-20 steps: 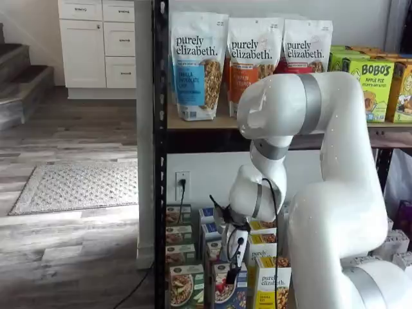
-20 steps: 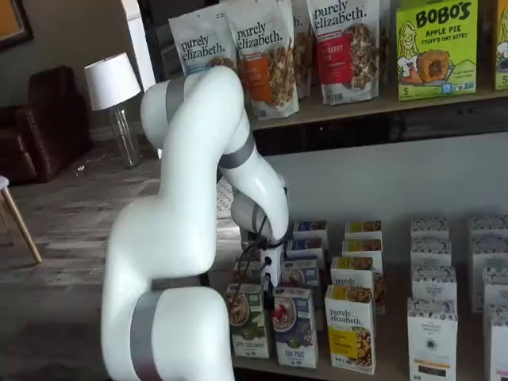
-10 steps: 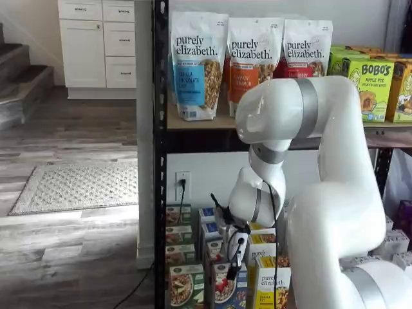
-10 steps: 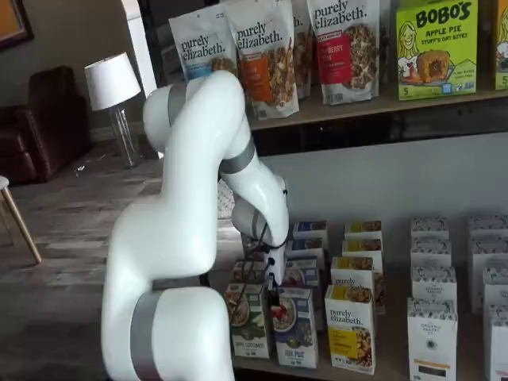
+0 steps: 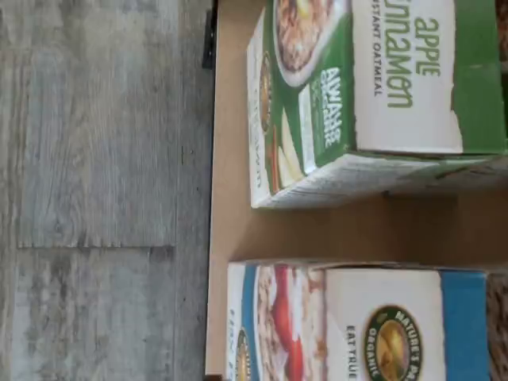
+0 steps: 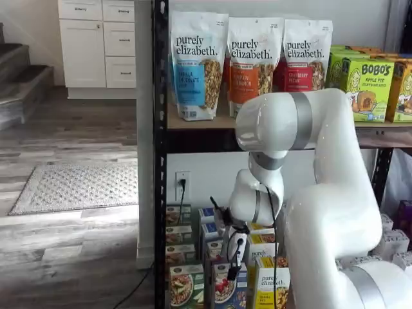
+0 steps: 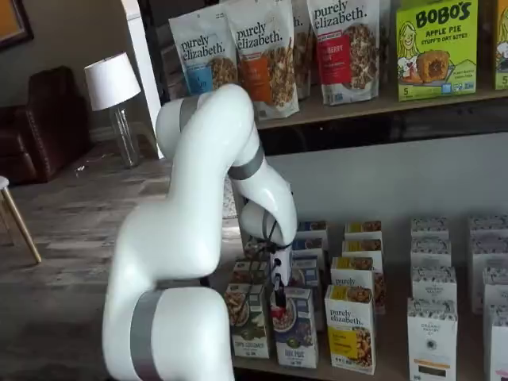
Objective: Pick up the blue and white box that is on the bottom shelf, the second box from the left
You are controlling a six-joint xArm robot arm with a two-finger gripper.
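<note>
The blue and white box (image 7: 294, 327) stands upright in the front row of the bottom shelf (image 7: 373, 373), between a green-fronted box (image 7: 248, 321) and a yellow-fronted box (image 7: 350, 325). In a shelf view it shows as the blue and white box (image 6: 225, 288). My gripper (image 7: 279, 297) hangs just above this box's top, its black fingers seen side-on; nothing is held, and its jaws stand open. In a shelf view the gripper (image 6: 233, 260) is partly hidden by cable. The wrist view looks down on the blue and white box (image 5: 357, 325) and the green box (image 5: 357, 95).
More rows of small boxes stand behind and to the right on the same tier, among them white boxes (image 7: 432, 333). Tall granola bags (image 6: 198, 64) and green Bobo's boxes (image 6: 370, 87) fill the tier above. The rack's black post (image 6: 159, 161) stands left of the arm.
The gripper has come down and closer to the top of the blue and white box. The arm's upper joints have shifted toward the shelves. No box has moved.
</note>
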